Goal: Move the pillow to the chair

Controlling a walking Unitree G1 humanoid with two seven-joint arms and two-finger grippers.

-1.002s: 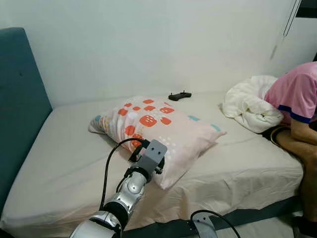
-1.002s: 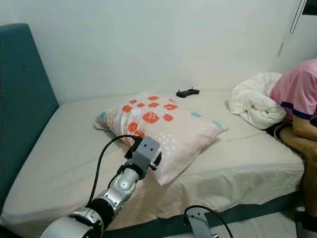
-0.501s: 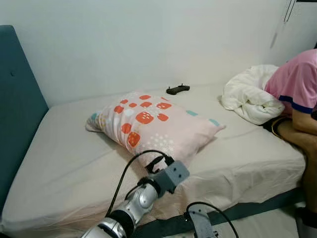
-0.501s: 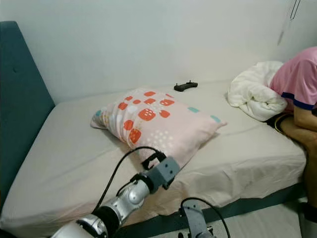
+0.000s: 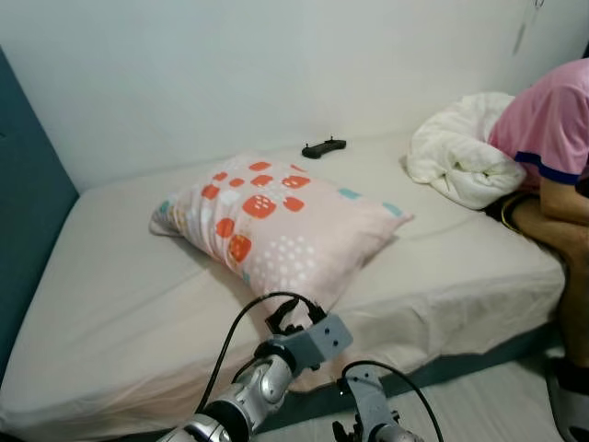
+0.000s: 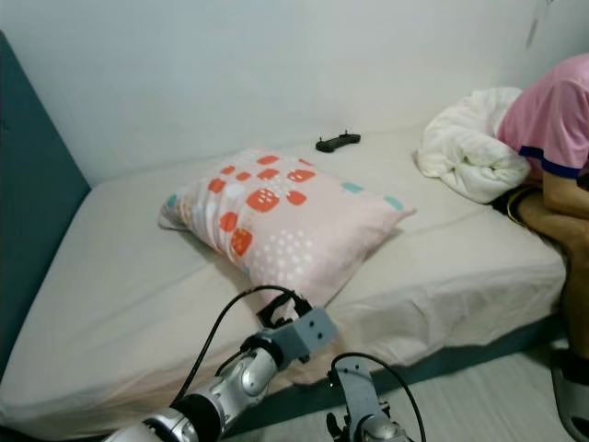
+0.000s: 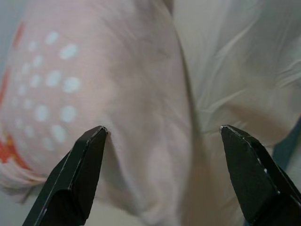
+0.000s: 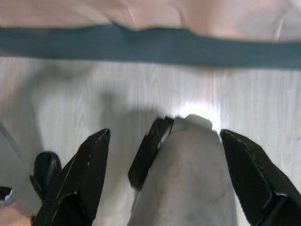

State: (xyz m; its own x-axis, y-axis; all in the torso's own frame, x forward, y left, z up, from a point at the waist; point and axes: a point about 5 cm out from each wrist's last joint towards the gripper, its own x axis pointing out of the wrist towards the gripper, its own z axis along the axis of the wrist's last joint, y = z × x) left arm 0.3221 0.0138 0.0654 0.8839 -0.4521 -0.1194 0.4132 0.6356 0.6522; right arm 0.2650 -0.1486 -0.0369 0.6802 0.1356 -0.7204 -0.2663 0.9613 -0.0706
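Note:
A pale pink pillow [image 5: 276, 221] with red-orange patches and white dots lies on the bed [image 5: 120, 285], one corner reaching toward the front edge. My left gripper [image 7: 162, 136] is open just short of that near corner, its fingers [image 7: 84, 169] spread on either side of the pillow's end [image 7: 94, 103]. In the eye views the left wrist [image 5: 308, 339] hovers at the bed's front edge below the pillow. My right gripper [image 8: 162, 141] hangs low and open over the pale wood floor [image 8: 94, 94], and its wrist [image 5: 363, 391] shows at the bottom of the head view.
A person in a pink shirt [image 5: 552, 120] sits on the bed's right end beside a bunched white blanket [image 5: 456, 152]. A black controller [image 5: 322, 146] lies near the wall. A teal headboard [image 5: 28, 221] stands on the left. A dark shoe [image 8: 44, 167] rests on the floor.
The view has shifted and the left wrist has dropped from against the pillow's side to below its near corner at the bed's front edge. The pillow has not moved.

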